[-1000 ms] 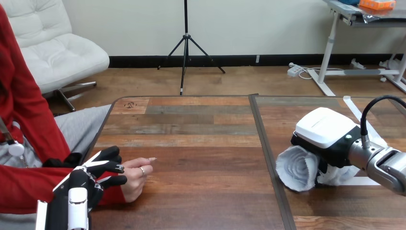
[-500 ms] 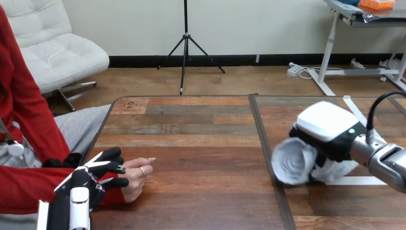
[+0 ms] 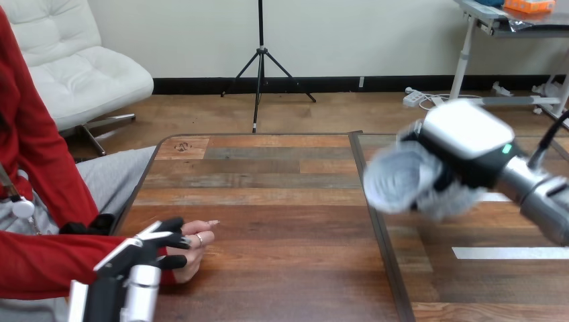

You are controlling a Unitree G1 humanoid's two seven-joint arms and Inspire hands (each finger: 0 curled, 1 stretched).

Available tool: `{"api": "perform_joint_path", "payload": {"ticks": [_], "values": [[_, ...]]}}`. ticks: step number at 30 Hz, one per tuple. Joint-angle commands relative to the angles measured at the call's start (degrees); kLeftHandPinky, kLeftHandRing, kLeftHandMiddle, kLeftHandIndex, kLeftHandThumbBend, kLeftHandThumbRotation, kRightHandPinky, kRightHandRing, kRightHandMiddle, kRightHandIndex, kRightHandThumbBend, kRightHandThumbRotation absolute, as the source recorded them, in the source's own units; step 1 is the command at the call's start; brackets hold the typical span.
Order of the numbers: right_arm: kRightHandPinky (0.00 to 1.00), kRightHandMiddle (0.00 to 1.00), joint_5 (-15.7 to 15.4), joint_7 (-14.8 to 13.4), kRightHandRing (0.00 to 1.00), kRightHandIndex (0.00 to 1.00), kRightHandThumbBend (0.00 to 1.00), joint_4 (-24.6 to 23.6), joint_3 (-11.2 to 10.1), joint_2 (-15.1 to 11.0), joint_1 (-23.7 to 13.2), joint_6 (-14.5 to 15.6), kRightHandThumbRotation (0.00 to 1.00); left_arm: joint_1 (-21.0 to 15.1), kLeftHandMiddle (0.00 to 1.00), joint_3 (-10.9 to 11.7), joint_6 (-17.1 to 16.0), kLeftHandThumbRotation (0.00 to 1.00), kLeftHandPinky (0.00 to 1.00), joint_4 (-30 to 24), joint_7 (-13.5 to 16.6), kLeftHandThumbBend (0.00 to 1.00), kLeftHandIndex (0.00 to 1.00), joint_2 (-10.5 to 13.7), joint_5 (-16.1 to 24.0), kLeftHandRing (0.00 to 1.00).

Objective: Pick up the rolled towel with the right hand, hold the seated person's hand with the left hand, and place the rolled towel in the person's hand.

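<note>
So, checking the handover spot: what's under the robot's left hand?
The person's hand lies on the wooden table, partly under the left hand, its fingertips sticking out. Its back and wrist are covered, but it is not gripped.

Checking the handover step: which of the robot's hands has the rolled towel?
The right hand, up above the table, fingers curled round the rolled towel. The left hand hovers above the person's hand, without a towel.
</note>
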Motion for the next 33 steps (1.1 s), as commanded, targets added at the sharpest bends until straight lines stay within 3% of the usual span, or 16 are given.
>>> {"api": "perform_joint_path", "payload": {"ticks": [1, 9, 17, 33], "values": [[0.36, 0.46, 6.5, 1.9, 0.40, 0.45, 0.74, -3.9, -7.2, -2.7, -1.6, -1.2, 0.00, -6.4, 0.78, 1.9, 0.4, 0.52, 0.69, 0.3, -0.5, 0.50, 0.61, 0.4, 2.7, 0.79], [0.38, 0.46, 13.9, 6.3, 0.41, 0.45, 0.75, -5.5, -12.9, -2.1, 1.8, -2.0, 0.00, -7.0, 0.81, 3.0, 2.3, 0.46, 0.70, 0.1, -1.8, 0.59, 0.68, 1.3, 4.3, 0.82], [0.39, 0.45, 22.1, 12.4, 0.42, 0.45, 0.75, -7.6, -18.5, -0.6, 5.6, -1.9, 0.00, -7.4, 0.84, 4.3, 4.6, 0.49, 0.75, -0.7, -2.1, 0.69, 0.74, 1.8, 7.1, 0.85], [0.38, 0.44, 28.9, 17.1, 0.41, 0.44, 0.77, -12.9, -25.3, 1.3, 12.1, 2.7, 0.00, -9.6, 0.87, 5.9, 6.1, 0.51, 0.79, -1.6, -2.5, 0.86, 0.81, 2.1, 9.5, 0.87]]}}
